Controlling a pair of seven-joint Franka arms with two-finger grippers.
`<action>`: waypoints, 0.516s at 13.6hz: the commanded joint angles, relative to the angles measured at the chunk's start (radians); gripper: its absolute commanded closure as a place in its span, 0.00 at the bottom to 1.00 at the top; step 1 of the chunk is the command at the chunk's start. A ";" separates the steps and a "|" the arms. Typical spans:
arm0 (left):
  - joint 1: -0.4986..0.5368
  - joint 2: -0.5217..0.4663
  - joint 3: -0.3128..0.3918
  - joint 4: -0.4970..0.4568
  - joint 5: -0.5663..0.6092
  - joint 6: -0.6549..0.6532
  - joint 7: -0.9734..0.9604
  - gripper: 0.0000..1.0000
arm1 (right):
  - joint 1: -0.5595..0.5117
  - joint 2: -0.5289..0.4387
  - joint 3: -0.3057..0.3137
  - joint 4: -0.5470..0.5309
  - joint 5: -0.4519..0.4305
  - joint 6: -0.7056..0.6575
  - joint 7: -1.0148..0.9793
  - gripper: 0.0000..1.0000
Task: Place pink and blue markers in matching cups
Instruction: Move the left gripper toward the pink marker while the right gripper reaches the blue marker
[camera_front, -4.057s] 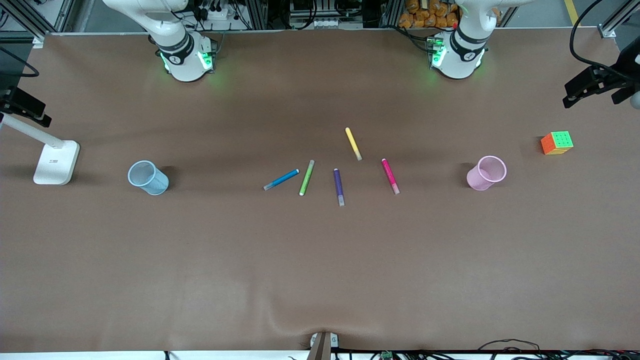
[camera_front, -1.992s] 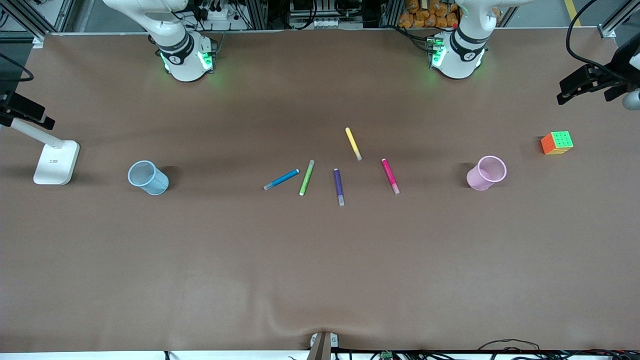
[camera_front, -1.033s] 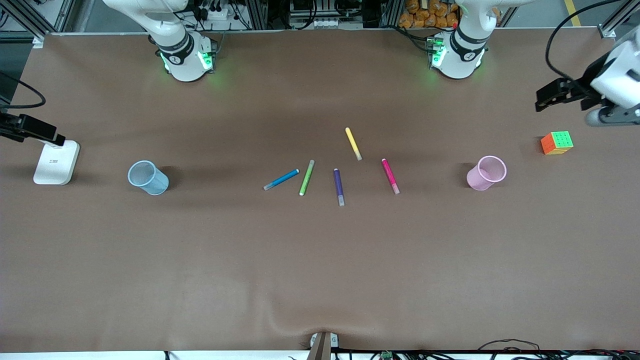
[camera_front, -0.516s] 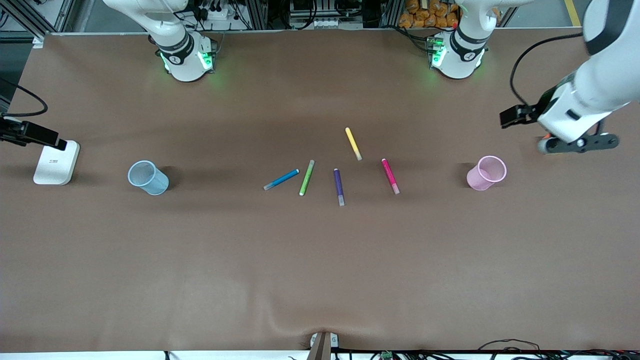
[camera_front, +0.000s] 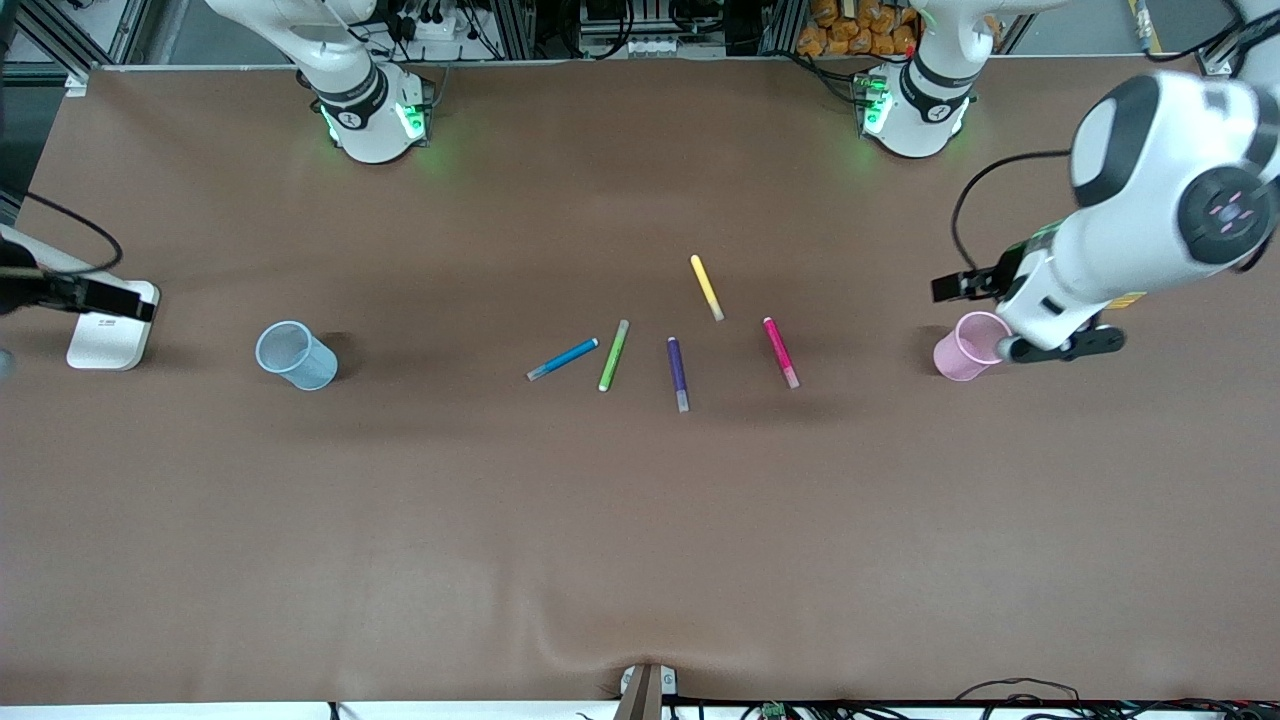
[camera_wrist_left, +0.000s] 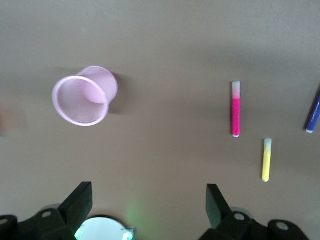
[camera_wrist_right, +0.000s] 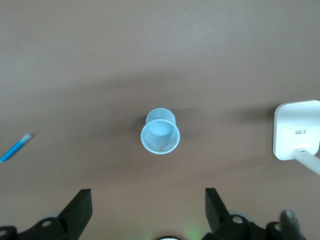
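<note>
Mostly hidden: the cube, behind the left arm, only a sliver of it peeping out by the wrist.
Cut off: right claw (camera_wrist_right: 145, 210) lies partly out of the front view at the right arm's end of the table; its black fingers show there.
Left claw (camera_wrist_left: 150, 212): fingers (camera_wrist_left: 77, 205) wide apart, holding nothing, up in the air over the table just beside the pink cup (camera_front: 968, 346).
Right claw state: fingers (camera_wrist_right: 79, 204) wide apart, holding nothing, over the table near the blue cup (camera_front: 295, 355) and the lamp base (camera_front: 108, 335).
Pink marker (camera_front: 781, 352): flat on the table, well apart from the left claw, toward the table's middle.
Blue marker (camera_front: 563, 359): flat on the table, well apart from the right claw; most of it shows in the right wrist view.
Other pens: green pen (camera_front: 614, 355) just beside the blue marker, purple pen (camera_front: 678, 374) between green and pink, yellow pen (camera_front: 707, 287) farther from the front camera.
In the way: the left arm's wrist overlaps the pink cup's rim in the front view.
</note>
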 joint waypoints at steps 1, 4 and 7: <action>0.001 0.074 -0.047 -0.013 -0.017 0.059 -0.119 0.00 | -0.019 0.056 0.010 0.026 -0.014 0.010 -0.010 0.00; 0.001 0.179 -0.099 -0.007 -0.021 0.137 -0.254 0.00 | -0.016 0.059 0.011 0.014 -0.011 -0.006 0.009 0.00; -0.005 0.286 -0.104 0.018 -0.072 0.189 -0.264 0.00 | -0.003 0.061 0.016 0.006 0.004 -0.051 0.160 0.00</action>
